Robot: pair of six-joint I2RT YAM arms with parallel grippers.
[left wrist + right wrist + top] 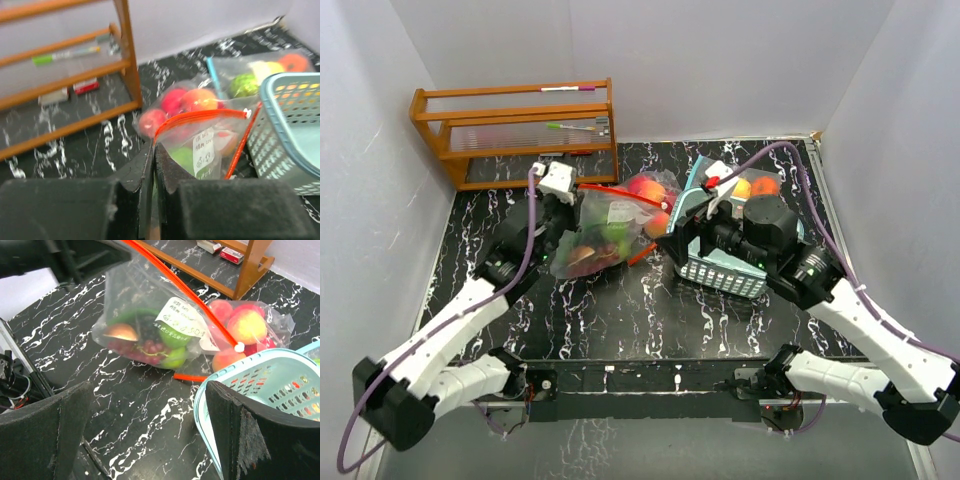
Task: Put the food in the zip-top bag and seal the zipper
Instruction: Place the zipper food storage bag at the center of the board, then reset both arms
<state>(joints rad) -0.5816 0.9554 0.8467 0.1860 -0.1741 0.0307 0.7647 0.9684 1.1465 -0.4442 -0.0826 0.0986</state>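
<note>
Top view, 12 o'clock = far wall.

- Zip-top bag (603,238): lies near the centre of the surface (620,310), its orange zipper track running along the 12 o'clock side. A white slider (239,346) sits on the track.
- Food (172,357): green and dark red pieces lie in the bag behind its white label (182,322). Peach and red fruits (247,325) sit under clear plastic at the bag's 1 o'clock end. Whether they are in the same bag, I cannot tell.
- Left fingers (132,175): pressed together on the bag's 9 o'clock edge, with thin plastic pinched between them. That corner stands raised off the surface.
- Right fingers (50,435): spread wide, holding nothing, above the surface at the bag's 4 o'clock. One finger hangs over the rim of the teal basket (720,272).
- Basket: just beside the bag at 3 o'clock.
- Second clear bag (260,70): has a blue strip and holds green, yellow and orange fruits. It lies at the basket's 12 o'clock.
- Wooden rack (520,130): against the wall at 10 o'clock.
</note>
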